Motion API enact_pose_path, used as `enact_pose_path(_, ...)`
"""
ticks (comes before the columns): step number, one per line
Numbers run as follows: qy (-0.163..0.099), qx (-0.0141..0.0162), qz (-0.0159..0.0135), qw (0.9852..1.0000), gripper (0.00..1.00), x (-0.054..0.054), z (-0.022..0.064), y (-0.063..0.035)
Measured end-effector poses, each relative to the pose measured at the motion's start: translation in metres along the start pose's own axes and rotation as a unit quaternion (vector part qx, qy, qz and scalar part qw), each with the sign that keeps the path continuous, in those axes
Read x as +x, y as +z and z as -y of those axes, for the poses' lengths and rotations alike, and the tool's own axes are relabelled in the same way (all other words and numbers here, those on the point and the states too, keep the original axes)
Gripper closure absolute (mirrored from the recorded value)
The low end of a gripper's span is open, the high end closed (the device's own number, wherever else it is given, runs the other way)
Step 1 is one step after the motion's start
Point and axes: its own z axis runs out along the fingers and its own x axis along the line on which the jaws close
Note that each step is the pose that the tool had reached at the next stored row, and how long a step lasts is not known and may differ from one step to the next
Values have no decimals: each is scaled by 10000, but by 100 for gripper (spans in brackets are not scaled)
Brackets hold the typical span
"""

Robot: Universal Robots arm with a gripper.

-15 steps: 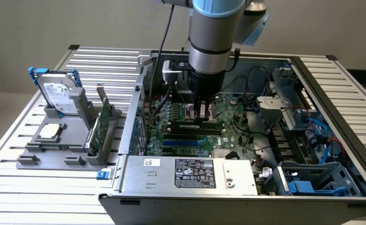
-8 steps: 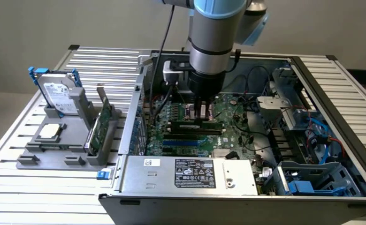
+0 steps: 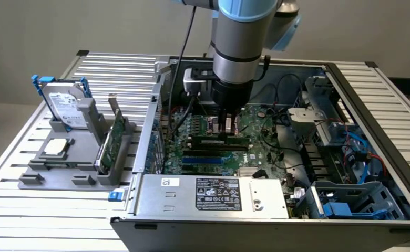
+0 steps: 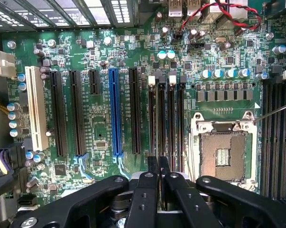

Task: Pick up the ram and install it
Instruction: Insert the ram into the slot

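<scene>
Hanging above the ram point(image 3: 219, 140), fingers point(image 4: 153, 166) closed, wrist view adding black memory slots point(image 4: 166, 118)

The board point(image 4: 100, 142) is looking green all over, with tiny silver dots. On the board, a blue slot point(image 4: 115, 111) is shining bright. At the board's edge, a white slot point(image 4: 36, 107) is standing out. Between them, black slots point(image 4: 57, 114) are making dark stripes. Red and black wires point(image 4: 195, 14) are twisting together near the board's edge. The gripper point(image 4: 159, 164) over the board is looking black.
</scene>
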Motion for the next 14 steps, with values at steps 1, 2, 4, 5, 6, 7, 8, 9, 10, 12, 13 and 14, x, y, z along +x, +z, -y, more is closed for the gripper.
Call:
enact_pose_path(1, -3, -3, 1, 10000, 87, 0, 0, 1)
enact_pose_path(2, -7, -6, 2, 10000, 87, 0, 0, 2)
enact_pose_path(4, -13, -10, 4, 10000, 87, 0, 0, 5)
enact_pose_path(5, -16, -13, 4, 10000, 87, 0, 0, 7)
enact_pose_path(6, -20, -16, 5, 10000, 87, 0, 0, 9)
enact_pose_path(7, -23, -19, 5, 10000, 87, 0, 0, 11)
enact_pose_path(8, -27, -22, 5, 10000, 87, 0, 1, 12)
enact_pose_path(9, -30, -27, 5, 10000, 87, 0, 1, 13)
enact_pose_path(10, -34, -31, 6, 10000, 87, 0, 1, 14)
enact_pose_path(12, -41, -40, 6, 10000, 87, 0, 2, 15)
enact_pose_path(13, -45, -44, 6, 10000, 87, 0, 3, 14)
enact_pose_path(14, -48, -45, 6, 10000, 87, 0, 3, 15)
